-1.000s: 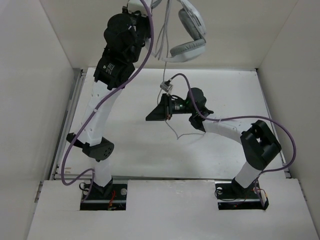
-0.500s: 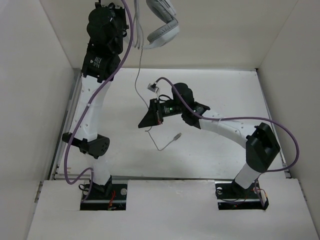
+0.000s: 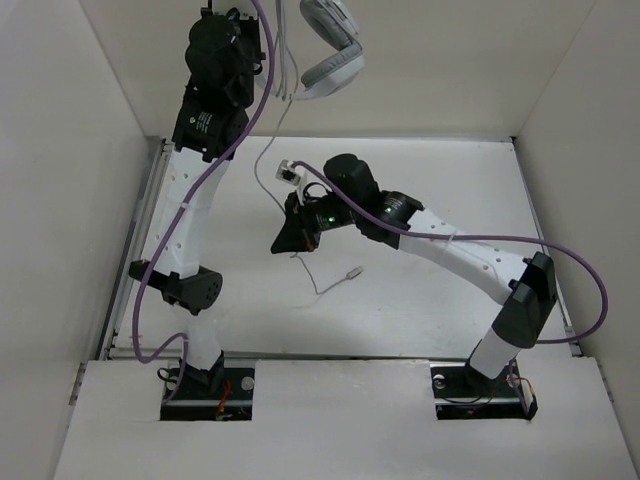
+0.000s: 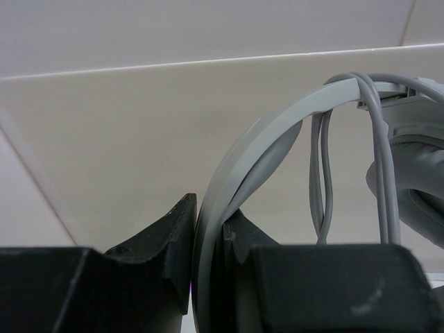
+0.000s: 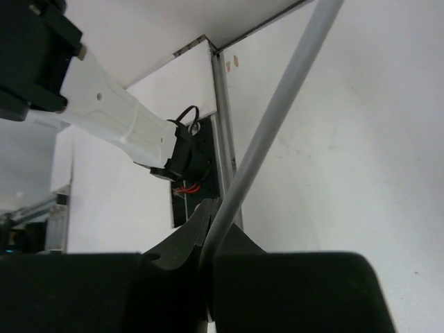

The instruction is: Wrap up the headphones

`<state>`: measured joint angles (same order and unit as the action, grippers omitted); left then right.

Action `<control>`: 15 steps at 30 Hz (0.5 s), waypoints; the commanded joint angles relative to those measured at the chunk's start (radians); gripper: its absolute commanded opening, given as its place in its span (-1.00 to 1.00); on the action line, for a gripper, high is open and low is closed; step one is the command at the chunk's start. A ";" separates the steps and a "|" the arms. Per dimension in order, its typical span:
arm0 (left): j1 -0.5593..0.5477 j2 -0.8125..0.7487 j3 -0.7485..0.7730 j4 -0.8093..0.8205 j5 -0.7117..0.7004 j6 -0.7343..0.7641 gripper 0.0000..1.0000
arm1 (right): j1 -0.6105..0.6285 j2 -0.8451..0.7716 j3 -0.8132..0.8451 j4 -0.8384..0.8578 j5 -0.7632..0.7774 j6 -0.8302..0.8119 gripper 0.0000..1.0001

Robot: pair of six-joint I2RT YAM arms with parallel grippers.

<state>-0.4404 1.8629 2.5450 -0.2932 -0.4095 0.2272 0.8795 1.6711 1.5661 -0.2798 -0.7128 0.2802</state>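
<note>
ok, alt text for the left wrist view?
Left end effector shut on the headphones by the grey headband, which arcs up and right. Thin grey cable hangs in loops over the band beside an earcup; beige wall behind.

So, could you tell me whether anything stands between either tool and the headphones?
Nothing visible does: the left tool grips the headphones by the headband, and the right tool pinches their cable directly.

Left arm [image 3: 190, 215] raised high, left fingers [image 4: 166, 232] clamped; right arm [image 3: 450, 255] outstretched, right fingers [image 5: 177, 244] clamped.
</note>
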 commanded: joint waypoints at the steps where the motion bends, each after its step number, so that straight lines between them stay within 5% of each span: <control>1: -0.008 -0.010 0.009 0.147 -0.017 -0.051 -1.00 | 0.052 0.009 0.087 -0.174 0.124 -0.205 -0.94; 15: 0.005 -0.033 -0.222 0.180 -0.015 -0.029 -1.00 | 0.144 -0.002 0.216 -0.398 0.303 -0.461 -0.90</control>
<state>-0.4725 1.8969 2.3684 -0.2562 -0.4107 0.2276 1.0161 1.7164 1.7123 -0.6193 -0.4828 -0.0784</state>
